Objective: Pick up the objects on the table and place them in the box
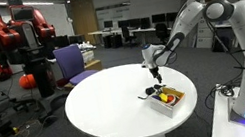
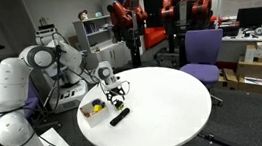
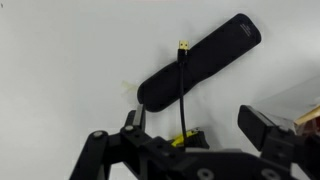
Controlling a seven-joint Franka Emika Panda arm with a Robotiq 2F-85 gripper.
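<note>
One dark object (image 3: pixel 200 65) lay beside the box (image 2: pixel 88 115) on the table (image 2: pixel 165 104); fingers (image 3: pixel 268 128) spread wide above, a thin cable (image 3: pixel 185 95) dangling between.

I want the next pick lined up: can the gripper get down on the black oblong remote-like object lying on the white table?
Probably yes. The gripper hangs above the black-and-yellow item beside the black oblong object, which lies apart from the cream box, though a thin cable dangles across it.

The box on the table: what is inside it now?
Inside the box lie small yellow and red items; their kind is too small to tell. Whatever lies beneath them is covered. A black oblong object lies outside on the table.
</note>
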